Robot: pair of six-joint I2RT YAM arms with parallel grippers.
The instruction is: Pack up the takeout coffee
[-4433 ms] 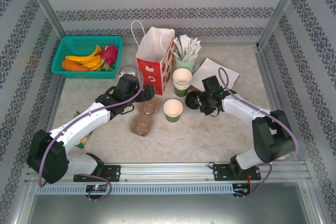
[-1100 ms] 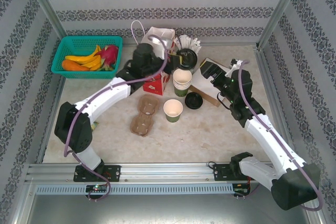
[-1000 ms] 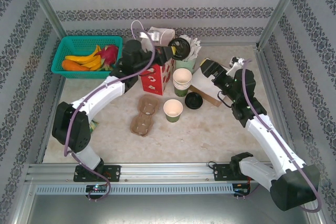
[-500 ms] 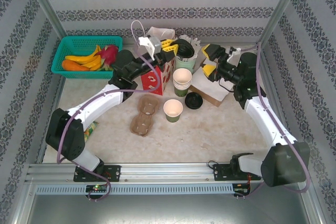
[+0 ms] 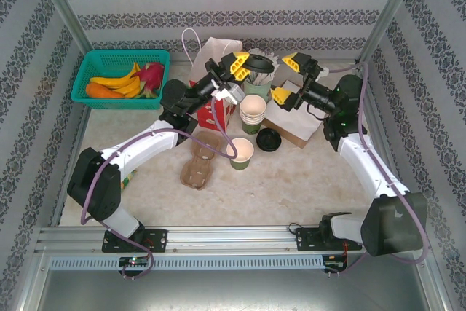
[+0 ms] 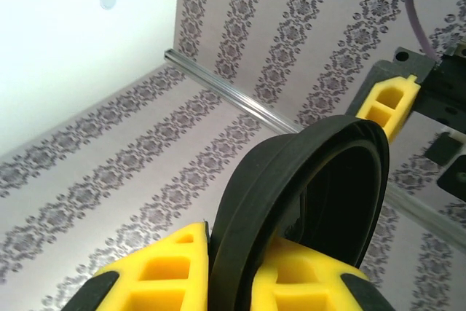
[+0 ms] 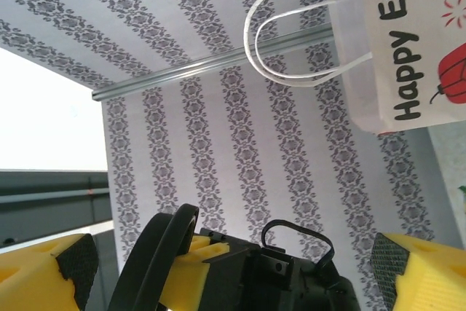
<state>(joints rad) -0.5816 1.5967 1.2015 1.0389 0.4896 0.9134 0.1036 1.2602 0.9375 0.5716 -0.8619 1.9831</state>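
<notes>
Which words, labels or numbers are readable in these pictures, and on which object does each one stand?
"Happy Eve": black letters on the paper bag, right wrist view; the picture edge cuts off the second word.
Top view: the bag's print is too small to read.

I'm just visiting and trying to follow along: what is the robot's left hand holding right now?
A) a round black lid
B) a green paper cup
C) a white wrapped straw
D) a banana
A: the left hand is shut on a round black lid, which the left wrist view shows pinched edge-on between its yellow fingers.
</notes>
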